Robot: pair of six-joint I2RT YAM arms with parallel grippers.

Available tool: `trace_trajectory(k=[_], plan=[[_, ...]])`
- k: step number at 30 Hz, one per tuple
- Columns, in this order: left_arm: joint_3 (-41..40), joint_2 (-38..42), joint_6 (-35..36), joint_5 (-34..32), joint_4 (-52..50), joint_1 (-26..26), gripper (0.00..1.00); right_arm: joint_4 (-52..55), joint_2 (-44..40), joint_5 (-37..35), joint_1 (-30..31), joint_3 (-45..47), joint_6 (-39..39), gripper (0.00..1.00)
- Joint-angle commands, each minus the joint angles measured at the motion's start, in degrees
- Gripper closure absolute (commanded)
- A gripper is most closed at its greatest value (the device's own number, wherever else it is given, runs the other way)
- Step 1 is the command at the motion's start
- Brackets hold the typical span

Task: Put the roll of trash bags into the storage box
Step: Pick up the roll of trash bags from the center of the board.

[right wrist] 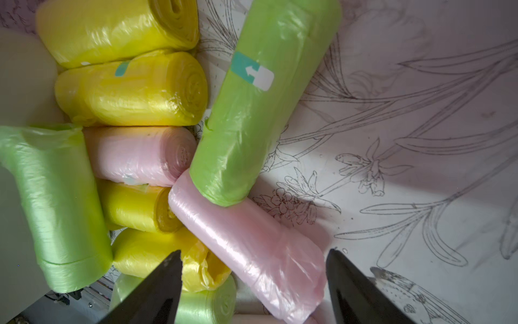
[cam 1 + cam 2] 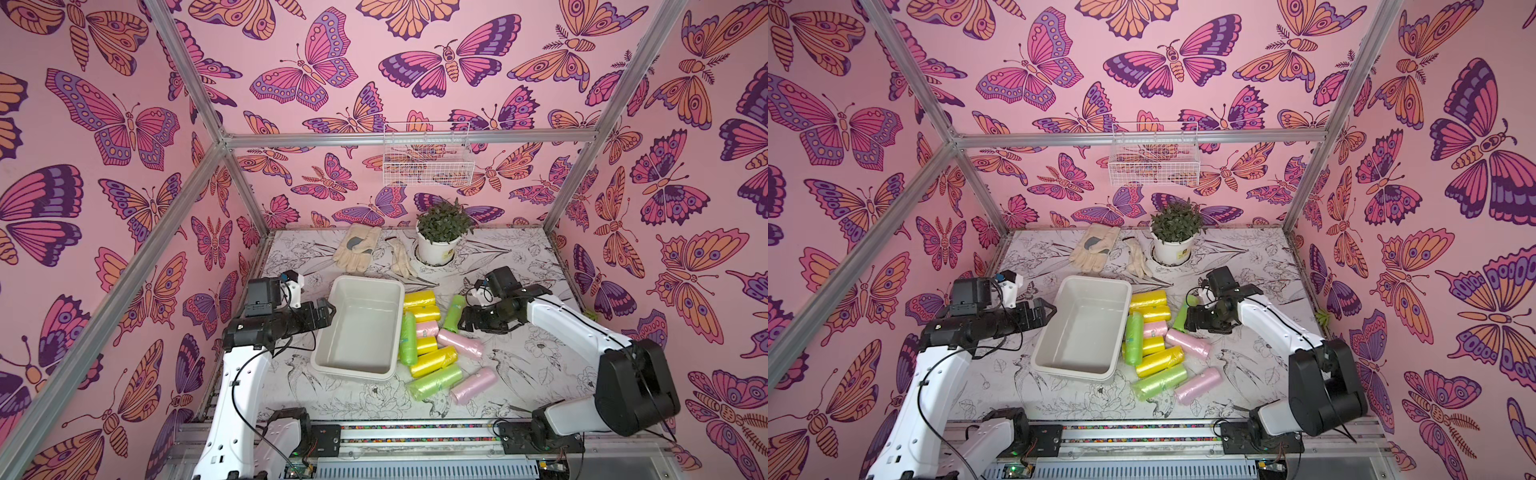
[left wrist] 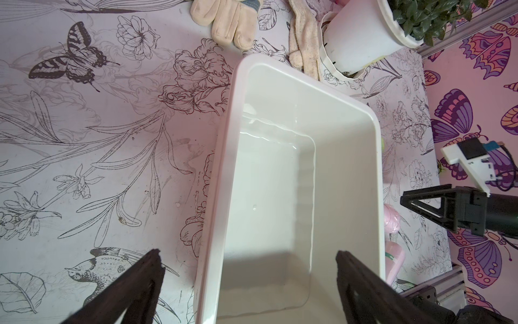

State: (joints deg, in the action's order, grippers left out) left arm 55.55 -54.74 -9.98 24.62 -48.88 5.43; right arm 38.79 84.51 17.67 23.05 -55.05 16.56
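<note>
The pink roll (image 1: 252, 224) is a slim cylinder of glossy, translucent pale-pink film, wrinkled along its length. It lies flat on the table (image 2: 519, 365), right of centre in both top views. It is outside the storage box (image 2: 361, 328) and apart from it, at the right edge of a pile (image 2: 427, 345) of yellow, green and pink rolls beside the box's right wall. A green roll (image 1: 260, 106) with a teal label rests one end on it. The box is an off-white rectangular tub with rounded corners and a flared rim.

The right gripper (image 1: 253, 254) stands over the pink roll, jaws apart, one finger on either side. A strip of yellow shows between one finger and the roll; whether the other finger touches it, I cannot tell. The left gripper (image 3: 248, 252) hangs at the box's left rim, jaws wide apart.

The pink roll's lower end runs off the bottom of the right wrist view. In the top views the right gripper's dark fingers merge with its body. In the left wrist view the box wall hides most of the pile, but parts of two pink rolls show beyond it.
</note>
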Motion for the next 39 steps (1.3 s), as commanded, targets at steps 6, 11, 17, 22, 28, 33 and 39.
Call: trace_trajectory(k=[6,11,17,22,28,33,39], plan=[[-0.9,-0.6,0.9,1.3,0.5,-0.2,0.0,0.9,7.8,-1.6,5.5,-2.4,-1.2,0.2],[-1.0,0.1,0.8,1.2,0.6,-0.2,0.0,0.7,7.8,-4.4,8.1,0.1,0.0,0.21],[-1.0,0.5,0.9,1.2,0.6,-0.2,0.0,0.9,3.6,-6.6,8.4,3.0,1.6,0.22],[-1.1,0.5,0.9,1.1,0.6,-0.3,0.0,2.5,1.2,-7.1,9.1,4.0,3.3,0.22],[-1.2,1.7,0.6,0.3,0.7,-0.9,0.0,5.2,-4.2,-10.3,9.4,4.6,6.6,0.18],[-1.2,1.7,0.7,0.2,0.7,-1.5,0.0,6.0,-6.4,-9.1,9.4,5.6,7.9,0.19],[-1.3,1.9,0.6,-0.1,0.6,-1.7,0.0,6.0,-7.0,-9.7,9.4,7.7,8.6,0.22]])
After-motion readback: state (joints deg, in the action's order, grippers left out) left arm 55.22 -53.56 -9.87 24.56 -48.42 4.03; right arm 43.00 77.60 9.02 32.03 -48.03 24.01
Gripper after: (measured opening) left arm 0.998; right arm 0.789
